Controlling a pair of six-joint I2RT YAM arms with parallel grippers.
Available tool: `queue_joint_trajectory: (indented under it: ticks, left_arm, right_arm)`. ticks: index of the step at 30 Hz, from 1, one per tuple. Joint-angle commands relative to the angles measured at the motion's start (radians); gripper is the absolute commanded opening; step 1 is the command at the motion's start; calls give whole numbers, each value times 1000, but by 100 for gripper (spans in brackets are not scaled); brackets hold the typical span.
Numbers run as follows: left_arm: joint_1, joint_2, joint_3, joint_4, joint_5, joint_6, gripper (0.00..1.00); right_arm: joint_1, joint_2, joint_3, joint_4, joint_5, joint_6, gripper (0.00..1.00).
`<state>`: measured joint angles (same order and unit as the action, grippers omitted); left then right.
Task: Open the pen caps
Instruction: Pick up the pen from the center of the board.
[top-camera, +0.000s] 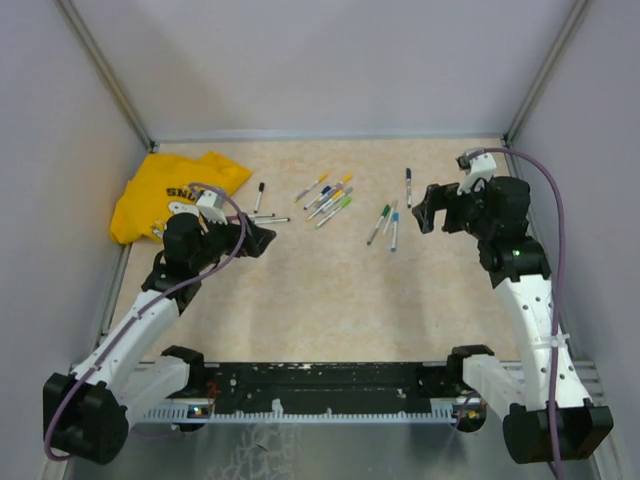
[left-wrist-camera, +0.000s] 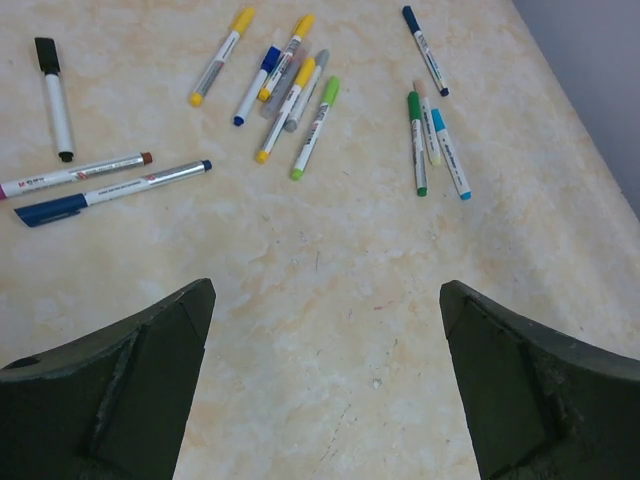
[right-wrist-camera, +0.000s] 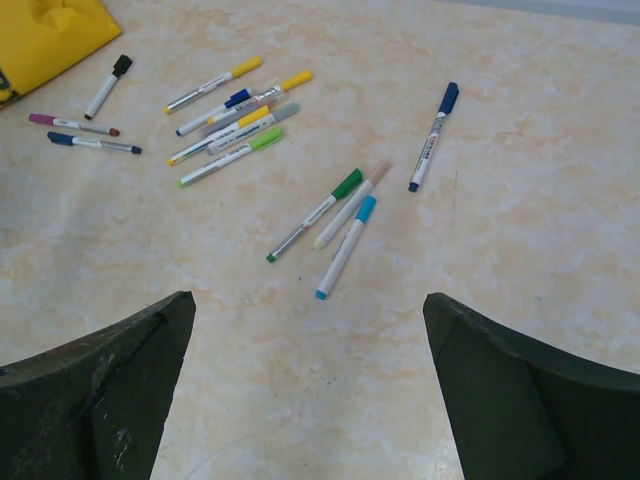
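I see left gripper (left-wrist-camera: 327, 298) jaws wide and empty, right gripper (right-wrist-camera: 308, 303) likewise, pen caps (right-wrist-camera: 348, 182) on markers (top-camera: 330, 203) scattered on table (top-camera: 330, 290), yellow shirt (top-camera: 165, 190) far left.

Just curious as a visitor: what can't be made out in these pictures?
Yellow shirt: the left arm covers part of its print in the top view.
Pen barrels: lettering too small to read in any view.
Left gripper and right gripper: bottom edge cuts off their fingers in the wrist views.
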<state>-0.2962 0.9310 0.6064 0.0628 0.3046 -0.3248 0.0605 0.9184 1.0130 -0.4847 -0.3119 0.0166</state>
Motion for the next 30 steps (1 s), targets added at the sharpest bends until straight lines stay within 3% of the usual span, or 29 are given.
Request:
queue_joint_trajectory:
  ticks: [1,5,10,16,21,26,30]
  left_arm:
    - [28,14,-43,121,55,-55,100]
    - [43,19,-114,261,73,-95,100]
    - [54,24,-197,456,68,-138,100]
    - [63,55,-211,523,57,-125,100]
    - [65,134,-164,503,-9,-87,99]
    - [65,367,25,387,-106,12,92]
    - [66,571,264,173,-191,109,80]
  right_arm:
    - [-15,13,4,72,-5,52,99]
    - [-19,29,3,97,-42,43,99]
    - [-14,80,31,126,-356,-66,98]
    - [3,152,41,137,-477,-105,98]
    - [5,227,31,103,-543,-144,98]
    - [6,216,-8,114,-499,-206,98]
    - [7,214,-13,105,-458,-229,98]
